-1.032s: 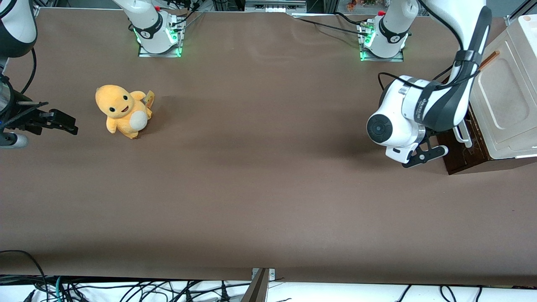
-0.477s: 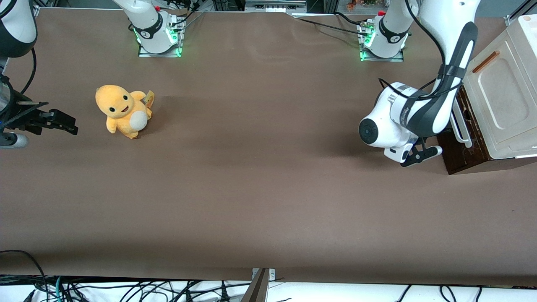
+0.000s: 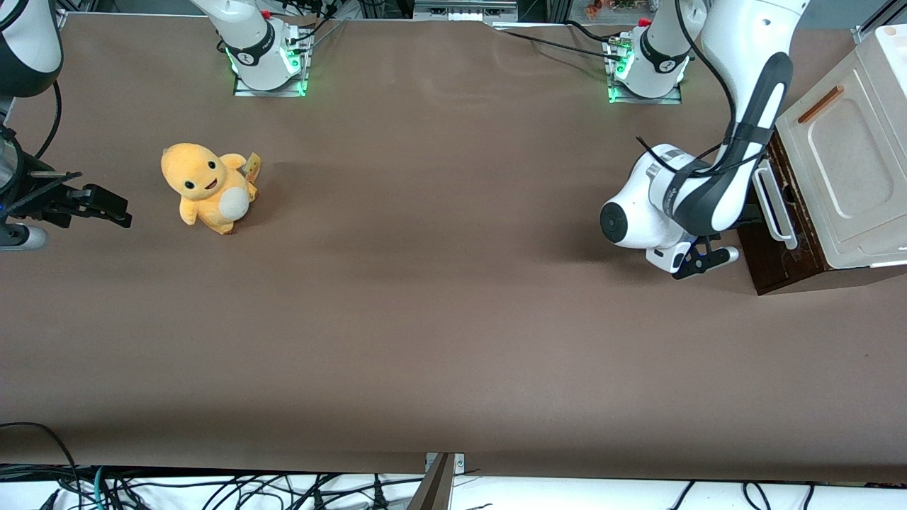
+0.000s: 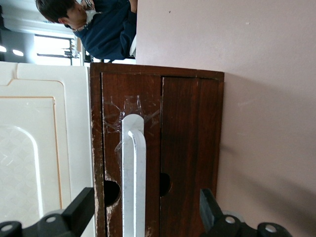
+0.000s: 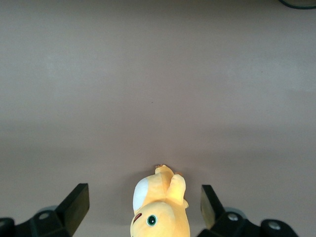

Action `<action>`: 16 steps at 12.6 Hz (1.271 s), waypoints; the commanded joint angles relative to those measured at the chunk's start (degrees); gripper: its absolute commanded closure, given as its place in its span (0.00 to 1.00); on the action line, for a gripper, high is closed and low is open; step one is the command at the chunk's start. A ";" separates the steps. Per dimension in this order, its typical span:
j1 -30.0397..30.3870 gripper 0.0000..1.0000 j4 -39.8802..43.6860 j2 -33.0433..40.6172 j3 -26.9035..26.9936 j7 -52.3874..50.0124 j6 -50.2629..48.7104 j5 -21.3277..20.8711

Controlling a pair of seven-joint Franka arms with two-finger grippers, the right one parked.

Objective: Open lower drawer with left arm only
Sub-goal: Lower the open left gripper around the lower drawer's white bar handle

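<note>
Lower drawer (image 3: 779,227) sits at the working arm's end of the surface (image 3: 439,340), under the cream panelled front (image 3: 843,170); dark brown wood front, looks shut or nearly so.

White loop handle (image 3: 774,204) runs along the drawer front.

Left arm (image 3: 737,134) reaches down in front of the drawer, black cable (image 3: 698,166) looped over its wrist.

Pincer (image 4: 148,217) is open, fingers spread wide and pointing at the drawer front. In the wrist view the handle (image 4: 134,173) lies between the two fingers (image 4: 81,210), not touched by either. One finger sits in front of the cream panel edge (image 4: 44,163), the other in front of the edge of the drawer front nearest the surface.

Clear tape patch (image 4: 129,109) on the wood at the handle's end; two round holes (image 4: 111,192) in the drawer front beside the handle.

In the front view the pincer (image 3: 698,261) is just in front of the drawer, well above the surface, apart from the handle.

Yellow plush (image 3: 207,187) stands well apart, toward the parked arm's end of the surface.
</note>
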State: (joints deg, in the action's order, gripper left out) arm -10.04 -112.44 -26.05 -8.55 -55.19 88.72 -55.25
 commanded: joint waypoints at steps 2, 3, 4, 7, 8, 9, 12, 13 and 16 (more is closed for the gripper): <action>-0.24 0.06 -1.99 -0.58 0.02 -1.24 -0.21 -2.67; -0.24 0.06 -2.25 -0.76 0.02 -1.24 -0.64 -2.75; -0.24 0.06 -2.86 -1.28 0.02 -1.24 -1.35 -3.62; 0.11 0.06 -4.98 -1.64 0.02 -1.15 -2.32 -6.80; 0.20 0.06 -5.24 -1.64 0.02 -1.15 -2.41 -6.88; 0.28 0.06 -5.76 -1.64 0.02 -1.15 -2.41 -7.58; 0.64 0.06 -6.21 -1.64 0.02 -1.15 -3.28 -8.29; 0.72 0.06 -6.38 -1.64 0.02 -1.06 -3.72 -8.29; 1.43 0.06 -6.91 -1.64 0.11 -0.98 -3.81 -9.17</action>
State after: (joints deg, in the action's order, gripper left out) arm -9.27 -118.10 -28.31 -8.28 -55.79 85.30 -62.06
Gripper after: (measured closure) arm 0.057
